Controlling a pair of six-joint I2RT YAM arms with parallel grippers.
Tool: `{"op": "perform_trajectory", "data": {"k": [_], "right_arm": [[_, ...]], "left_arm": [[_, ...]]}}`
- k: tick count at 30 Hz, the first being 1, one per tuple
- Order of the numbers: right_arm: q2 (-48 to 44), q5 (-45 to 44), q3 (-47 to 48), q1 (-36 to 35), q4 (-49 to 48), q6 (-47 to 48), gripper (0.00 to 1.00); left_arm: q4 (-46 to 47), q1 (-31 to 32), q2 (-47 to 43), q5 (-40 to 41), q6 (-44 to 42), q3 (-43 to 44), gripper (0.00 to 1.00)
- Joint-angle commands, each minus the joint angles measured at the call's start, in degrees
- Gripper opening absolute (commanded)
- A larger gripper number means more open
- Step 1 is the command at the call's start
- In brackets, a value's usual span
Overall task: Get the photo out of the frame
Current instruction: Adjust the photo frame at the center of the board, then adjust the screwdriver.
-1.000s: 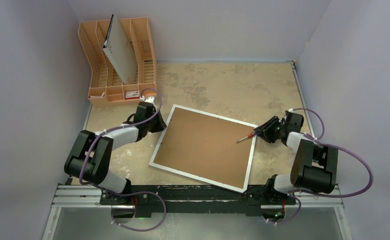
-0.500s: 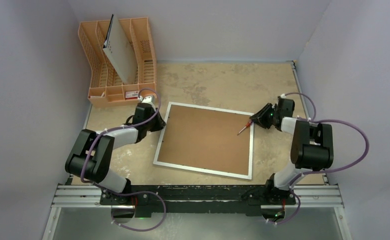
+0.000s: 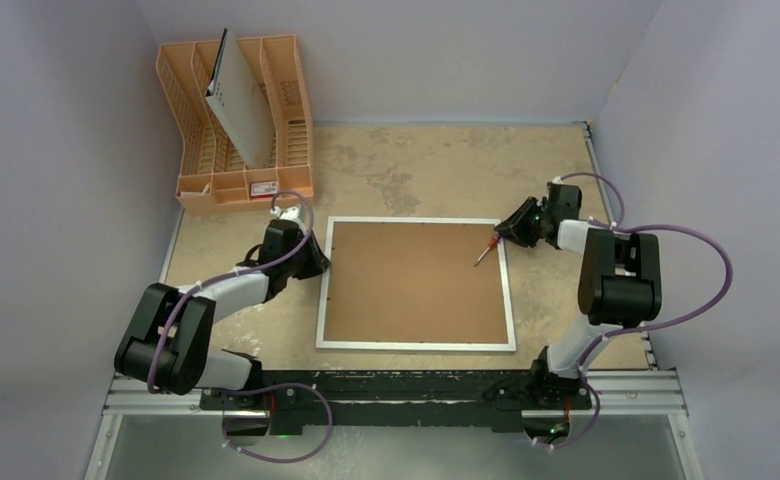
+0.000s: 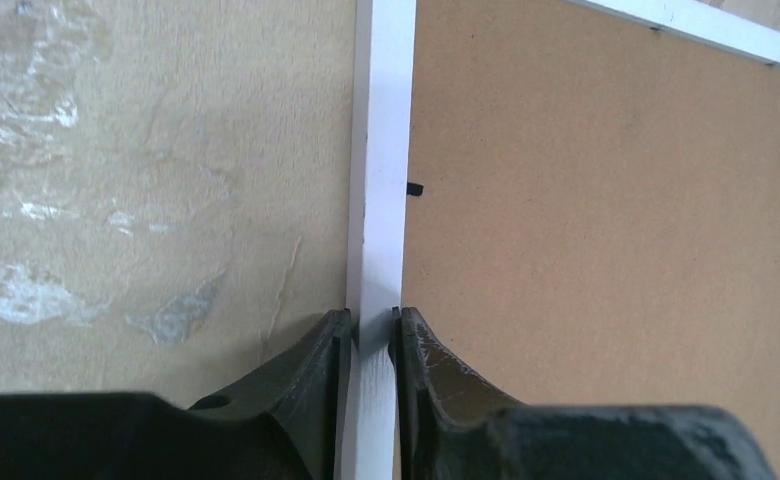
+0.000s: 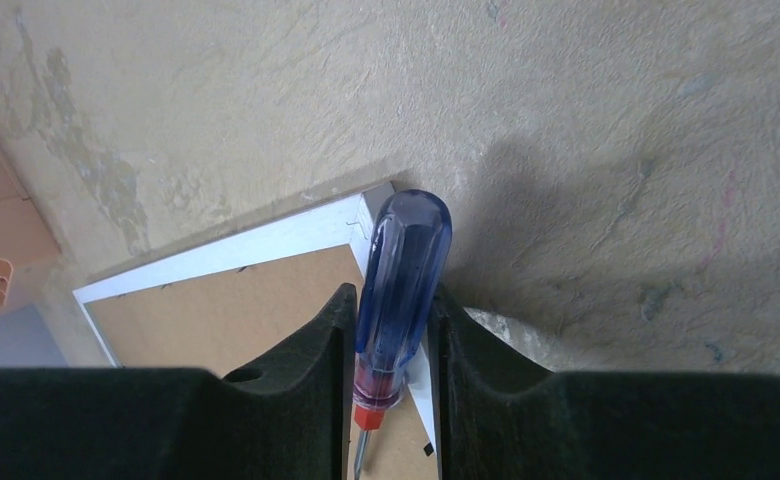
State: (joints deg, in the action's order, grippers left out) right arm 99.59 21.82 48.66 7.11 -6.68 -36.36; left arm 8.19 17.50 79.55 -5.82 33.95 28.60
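From the overhead camera I see the frame [image 3: 416, 283] lying flat in the middle of the table [image 3: 416, 165]. Its brown fibreboard back faces up, its narrow white border shows all round, and its sides run square to the table edges. I cannot see the photo from any camera; only the back of the frame shows.

My left gripper [image 3: 318, 256] sits at the frame's 9 o'clock side, up near the 10 o'clock corner. On the left wrist camera its two dark fingers [image 4: 328, 345] are clamped on the white border, one on the table side and one on the brown side. A small black tab [image 4: 414, 189] sits where border meets backing, toward 12 o'clock from the grip.

My right gripper [image 3: 506, 229] is at the frame's 2 o'clock corner, closed on a screwdriver [image 5: 402, 268] with a clear blue handle and a red collar. On the right wrist camera the handle is squeezed between both fingers, with its rounded end sticking out past the fingertips above the frame's corner. From overhead, the shaft slants toward 7 o'clock from the gripper and its tip lies over the brown back just inside the right border. I cannot tell whether the tip touches the board.

An orange plastic rack [image 3: 194, 160] stands in the table's 10 o'clock corner, only a small gap from the frame. A grey-white board [image 3: 240, 108] with small holes leans in it.
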Motion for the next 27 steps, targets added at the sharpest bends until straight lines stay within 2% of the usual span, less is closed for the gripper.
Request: {"op": "perform_trajectory", "data": {"k": [1,4,9,11,14,18,22,24,27], "right_arm": [[-1.72,2.88,1.11,-2.07,9.21,1.70,0.21],[-3.20,2.61,1.96,-2.06,10.43,2.30,0.14],[-5.43,2.63,2.76,-2.06,11.85,2.86,0.11],[-6.22,2.72,2.95,-2.04,11.95,3.31,0.00],[-7.55,1.73,3.49,-2.05,13.22,3.43,0.02],[-8.83,0.12,4.00,-2.07,14.83,4.22,0.00],[-12.77,4.10,3.37,-2.14,11.68,4.40,0.00],[-16.15,8.76,1.36,-2.30,7.48,2.49,0.00],[-21.81,14.54,-2.20,-3.86,-1.54,-1.53,0.00]], "left_arm": [[-9.10,1.25,-0.85,-1.46,-0.66,0.16,0.26],[-12.50,1.24,-1.17,0.15,-2.11,2.62,0.29],[-14.43,1.22,-3.14,2.41,-3.20,4.62,0.33],[-14.92,1.22,-3.78,2.87,-3.56,5.15,0.34],[-16.03,1.22,-4.31,3.88,-4.40,6.03,0.36],[-17.11,1.22,-4.52,4.30,-4.98,6.99,0.37],[-17.11,1.22,-7.24,4.08,-6.24,8.35,0.37],[-15.21,1.22,-8.91,0.62,-8.42,9.49,0.37],[-4.88,1.27,-9.82,-14.37,-11.11,9.88,0.39]]}}
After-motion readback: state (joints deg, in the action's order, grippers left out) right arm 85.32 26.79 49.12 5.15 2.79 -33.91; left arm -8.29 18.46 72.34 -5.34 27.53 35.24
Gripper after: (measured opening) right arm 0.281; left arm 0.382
